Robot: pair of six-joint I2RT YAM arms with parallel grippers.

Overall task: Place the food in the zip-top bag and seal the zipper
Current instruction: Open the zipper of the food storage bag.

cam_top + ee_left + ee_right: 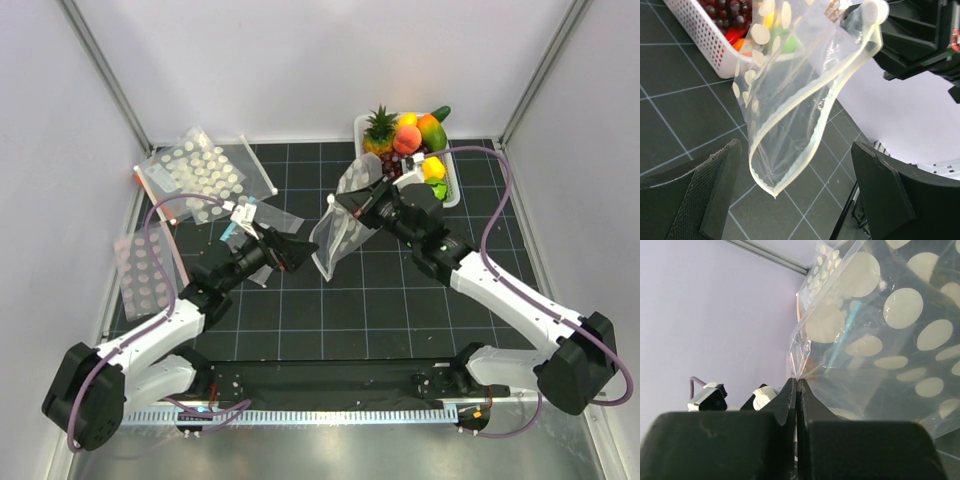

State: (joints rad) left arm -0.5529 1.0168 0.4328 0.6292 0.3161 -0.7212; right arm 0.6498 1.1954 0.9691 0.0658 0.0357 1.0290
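Observation:
My right gripper (352, 203) is shut on an edge of the zip-top bag (335, 235) and holds it up above the mat; in the right wrist view the jaws (796, 384) pinch the clear dotted film (890, 340). The bag's mouth hangs open toward my left gripper, and the white zipper strip (815, 132) curves round it. My left gripper (297, 256) is open and empty just left of the bag; its fingers (705, 200) stand on either side below the mouth's lowest point without touching it. The food (408, 135) lies in a white basket (452, 190) at the back right.
Two flat dotted clear sheets lie at the left (205, 172) (145, 270). A plain clear bag with a blue strip (262, 215) lies under my left wrist. The basket's rim (705, 37) with dark grapes is just behind the hanging bag. Walls close off three sides.

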